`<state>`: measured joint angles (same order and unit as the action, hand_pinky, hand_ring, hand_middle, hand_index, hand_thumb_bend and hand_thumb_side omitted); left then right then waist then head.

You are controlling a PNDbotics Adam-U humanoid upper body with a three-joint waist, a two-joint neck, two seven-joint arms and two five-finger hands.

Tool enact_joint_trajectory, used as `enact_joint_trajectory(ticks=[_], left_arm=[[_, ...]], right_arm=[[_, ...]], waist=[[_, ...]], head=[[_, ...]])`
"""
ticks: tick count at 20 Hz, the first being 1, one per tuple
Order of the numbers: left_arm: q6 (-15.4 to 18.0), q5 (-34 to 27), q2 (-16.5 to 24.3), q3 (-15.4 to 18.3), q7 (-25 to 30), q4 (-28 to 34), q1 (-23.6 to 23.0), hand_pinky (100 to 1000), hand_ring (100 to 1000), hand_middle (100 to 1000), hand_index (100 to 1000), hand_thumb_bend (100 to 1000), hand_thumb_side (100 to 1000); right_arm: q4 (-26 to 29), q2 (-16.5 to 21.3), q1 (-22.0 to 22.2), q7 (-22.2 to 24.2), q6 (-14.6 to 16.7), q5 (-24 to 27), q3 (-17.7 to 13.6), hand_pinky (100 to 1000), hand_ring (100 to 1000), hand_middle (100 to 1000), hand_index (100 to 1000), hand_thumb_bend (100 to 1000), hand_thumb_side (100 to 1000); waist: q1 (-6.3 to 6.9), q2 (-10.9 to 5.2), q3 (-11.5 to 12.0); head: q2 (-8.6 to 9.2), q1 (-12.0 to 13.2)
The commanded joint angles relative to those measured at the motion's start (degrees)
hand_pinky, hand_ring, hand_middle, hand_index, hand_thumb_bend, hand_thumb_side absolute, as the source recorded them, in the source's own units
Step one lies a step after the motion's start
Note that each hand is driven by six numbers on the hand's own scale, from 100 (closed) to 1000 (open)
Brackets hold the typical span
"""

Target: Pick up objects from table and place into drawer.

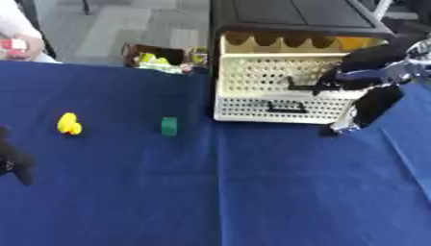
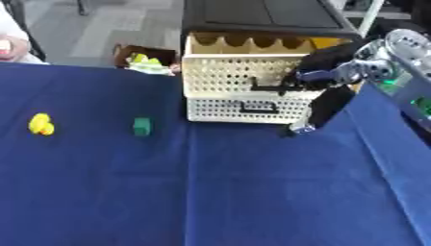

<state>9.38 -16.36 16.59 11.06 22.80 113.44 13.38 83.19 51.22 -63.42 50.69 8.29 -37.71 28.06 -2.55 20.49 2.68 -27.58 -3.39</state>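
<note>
Nearest, at the left edge of the left eye view: left hand (image 1: 15, 161), a dark shape low over the blue tablecloth (image 1: 252, 192), too blurred and cropped to tell whether released or clenched; missing from the right eye view. Farther in and a little right: yellow object (image 1: 69, 124), small and rounded, lying alone on the cloth, well apart from everything. Right of that, near but not touching: green block (image 1: 169, 126), also loose on the cloth, between the yellow piece and the cabinet. Behind these, beyond the far table edge: brown box (image 1: 153, 54) holding something yellow-green, contents not clear enough to name. Right of centre, at the back of the table: cream drawer unit (image 1: 278, 103) with perforated fronts and a black top; upper drawer (image 1: 282, 72) pulled out toward the camera and open, dark handle on its front; lower drawer closed, dark handle visible. Inside of the open drawer not visible enough to report contents. Far right: right hand (image 2: 324, 65), black, coming in from the upper right, at the front right corner of the open drawer, upper fingers curled against the drawer front, one long finger (image 2: 320, 113) slanting down and to the left in front of the lower drawer toward the cloth. Grasping nothing recognisable; whether clamped on the drawer edge or merely touching cannot be told.
</note>
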Motion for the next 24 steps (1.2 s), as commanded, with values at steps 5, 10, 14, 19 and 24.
enact_joint_trajectory(ticks=[5,10,14,19,24], left_arm=[[0.7,-0.7,0.5,0.1,-0.2,1.2,0.0,434,585,518,795,100,816],[0.9,-0.8,0.4,0.0,-0.1,1.2,0.0,433,585,518,795,100,815],[0.9,-0.7,0.4,0.0,-0.1,1.2,0.1,432,585,519,795,100,820],[0.9,-0.5,0.4,0.0,0.0,1.2,0.2,432,586,519,795,100,820],[0.9,-0.4,0.4,0.0,0.0,1.2,0.3,432,586,519,795,100,821]], right_arm=[[3.7,2.0,-0.5,0.4,-0.1,1.6,-0.9,284,100,100,885,498,783],[4.2,2.3,0.1,1.1,-0.4,2.1,-0.7,275,100,100,885,488,791],[4.3,2.5,0.7,1.3,-0.8,3.2,-0.5,270,100,100,886,488,795],[4.4,2.9,1.3,1.3,-1.4,4.1,-0.2,263,100,100,886,485,800],[6.1,3.6,2.0,1.3,-1.5,4.8,-0.1,264,100,100,885,485,802]], waist=[[0.62,-1.83,0.2],[0.96,-1.7,-0.1],[1.02,-1.49,-0.2],[1.07,-1.26,-0.2],[1.06,-1.13,-0.3]], head=[[-0.68,-0.8],[-0.42,-0.9],[0.02,-1.0],[0.3,-1.2],[0.39,-1.2]])
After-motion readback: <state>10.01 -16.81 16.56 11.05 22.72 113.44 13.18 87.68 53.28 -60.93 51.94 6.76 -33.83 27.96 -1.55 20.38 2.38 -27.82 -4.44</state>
